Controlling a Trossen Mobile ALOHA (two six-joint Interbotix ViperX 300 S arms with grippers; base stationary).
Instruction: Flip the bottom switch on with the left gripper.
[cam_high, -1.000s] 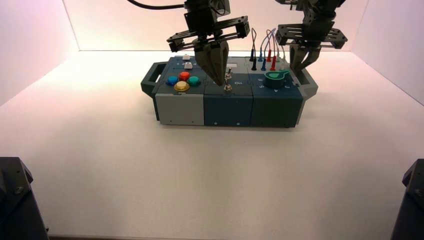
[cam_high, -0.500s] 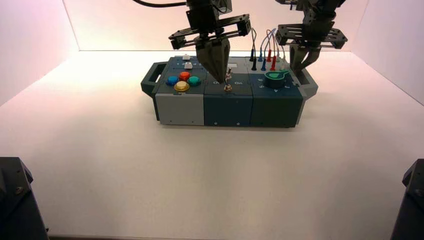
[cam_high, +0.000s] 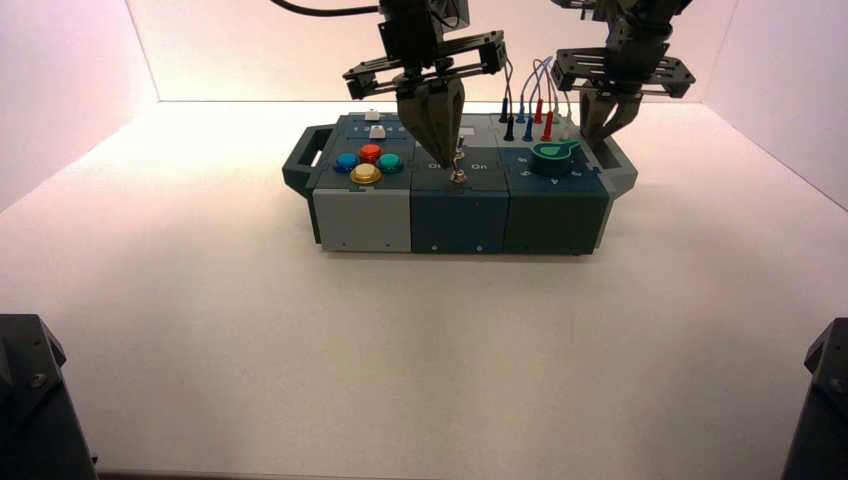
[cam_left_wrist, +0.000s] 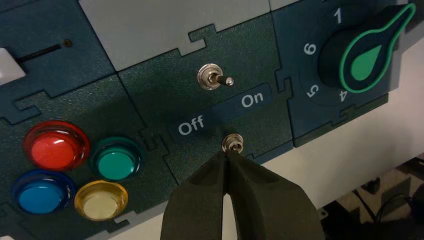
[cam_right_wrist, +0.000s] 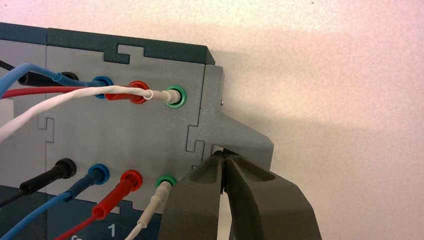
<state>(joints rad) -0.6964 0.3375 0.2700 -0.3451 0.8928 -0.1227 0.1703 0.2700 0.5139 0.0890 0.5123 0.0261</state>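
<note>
1. The black two-fingered left gripper (cam_left_wrist: 229, 154) has its tapering fingers pressed together, tips touching the small silver bottom switch (cam_left_wrist: 231, 143).
2. That switch sits just below the "Off/On" label (cam_left_wrist: 220, 112), at the panel's front edge.
3. The right gripper (cam_high: 601, 120) hovers over the box's right end, pressed together.

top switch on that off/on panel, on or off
On: in the left wrist view the top switch has its lever leaning toward the On label.

The dark Off/On panel (cam_left_wrist: 200, 107) sits mid-box: left of it lies the cluster of four round domed push buttons (cam_left_wrist: 75, 170), right of it the black pointer knob with green rim (cam_left_wrist: 367, 50). On it, the small silver bottom switch (cam_left_wrist: 232, 143) stands before its twin silver toggle (cam_left_wrist: 214, 79). The black two-fingered left gripper (cam_left_wrist: 227, 156) meets the bottom switch from the panel's front; the matching black right gripper (cam_right_wrist: 223, 162) hangs right of the panel, at the box's grey right handle (cam_right_wrist: 235, 135).
</note>
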